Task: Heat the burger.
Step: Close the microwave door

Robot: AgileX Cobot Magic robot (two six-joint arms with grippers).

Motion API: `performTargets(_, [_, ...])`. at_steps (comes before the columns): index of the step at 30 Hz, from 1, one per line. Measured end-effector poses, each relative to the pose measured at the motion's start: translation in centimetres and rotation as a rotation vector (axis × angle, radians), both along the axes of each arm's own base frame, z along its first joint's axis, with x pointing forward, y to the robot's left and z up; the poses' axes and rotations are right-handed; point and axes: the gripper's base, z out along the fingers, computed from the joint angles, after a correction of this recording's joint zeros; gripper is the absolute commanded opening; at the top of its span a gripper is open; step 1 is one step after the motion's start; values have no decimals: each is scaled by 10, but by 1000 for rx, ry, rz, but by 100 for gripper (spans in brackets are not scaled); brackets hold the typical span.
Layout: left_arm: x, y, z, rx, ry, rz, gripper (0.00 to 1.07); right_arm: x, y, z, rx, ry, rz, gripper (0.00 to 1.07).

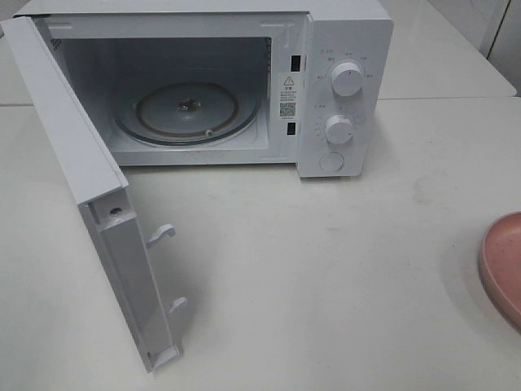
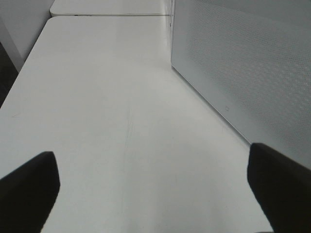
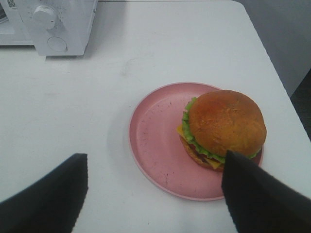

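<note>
Left side of the exterior high view: microwave door [image 1: 106, 244] swung fully open toward the front, cavity exposed, glass turntable [image 1: 186, 112] bare inside the microwave [image 1: 342, 49]. Left gripper [image 2: 150, 194] not in the exterior view; its wrist view shows both fingers [image 2: 29, 189] spread wide with nothing between them, only bare table [image 2: 121, 97], the perforated outer face of the door just beside it. Middle: open white table in front of the cavity. Right: control panel with two knobs, upper knob [image 1: 348, 79] and lower knob [image 1: 339, 129], then the pink plate [image 1: 501, 261] cut off by the frame edge. Burger [image 3: 223, 128] visible only in the right wrist view, sitting off-centre on the plate, well apart from the microwave. Right gripper [image 3: 155, 189] hovers short of the plate, fingers apart, not touching anything; one finger overlaps the burger's edge in view, contact not evident. Handling guess: burger looks light, soft and stacked, glossy bun probably a bit slick, layers could shear or slide if squeezed hard. Best hold likely across the sides at bun level, both buns caught, gentle pinch; or take the plate by its rim and carry both, though the rim is thin and shallow.
</note>
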Motion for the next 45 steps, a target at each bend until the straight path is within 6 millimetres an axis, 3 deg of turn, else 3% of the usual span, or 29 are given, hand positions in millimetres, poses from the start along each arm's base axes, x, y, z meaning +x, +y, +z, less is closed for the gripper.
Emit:
performTargets(39, [0, 0, 0, 0, 0, 0, 100, 0, 0, 0, 2, 0, 2, 75])
performTargets(45, [-1, 0, 15, 1, -66, 2, 89, 0, 0, 0, 2, 0, 2, 75])
